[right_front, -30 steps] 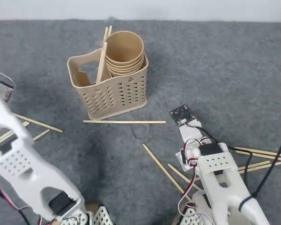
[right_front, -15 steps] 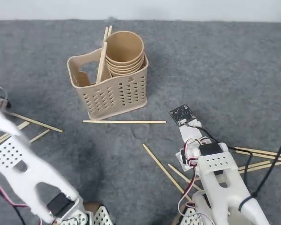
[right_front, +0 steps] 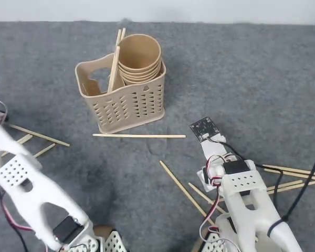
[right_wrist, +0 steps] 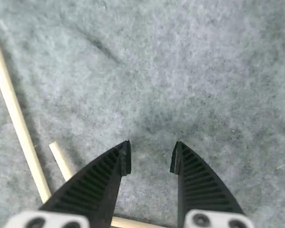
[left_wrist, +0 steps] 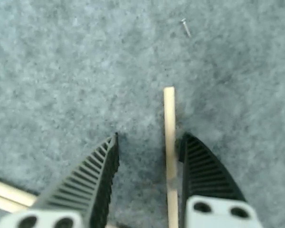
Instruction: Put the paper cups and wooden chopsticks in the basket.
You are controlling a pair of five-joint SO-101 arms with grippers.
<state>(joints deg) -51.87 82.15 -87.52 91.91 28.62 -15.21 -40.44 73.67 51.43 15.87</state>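
A beige slotted basket [right_front: 127, 107] stands at the back centre with a stack of paper cups [right_front: 139, 56] and some chopsticks [right_front: 114, 68] upright in it. More wooden chopsticks lie on the grey carpet: one [right_front: 139, 136] in front of the basket, several [right_front: 39, 135] at the left and several [right_front: 291, 172] at the right. My left gripper [left_wrist: 149, 142] is open just above the carpet, with a chopstick [left_wrist: 169, 142] lying between its fingers, close to one fingertip. My right gripper [right_wrist: 150, 156] is open over bare carpet, with two chopsticks [right_wrist: 14, 118] beside it.
The left arm [right_front: 21, 184] rises at the near left and the right arm [right_front: 241, 205] at the near right, with cables trailing. A long chopstick [right_front: 184, 191] lies diagonally between them. A small screw [left_wrist: 185, 27] lies on the carpet.
The left arm has dropped lower and shifted slightly toward the near side, bringing its gripper down over the chopsticks at the left. The right arm has stayed still.
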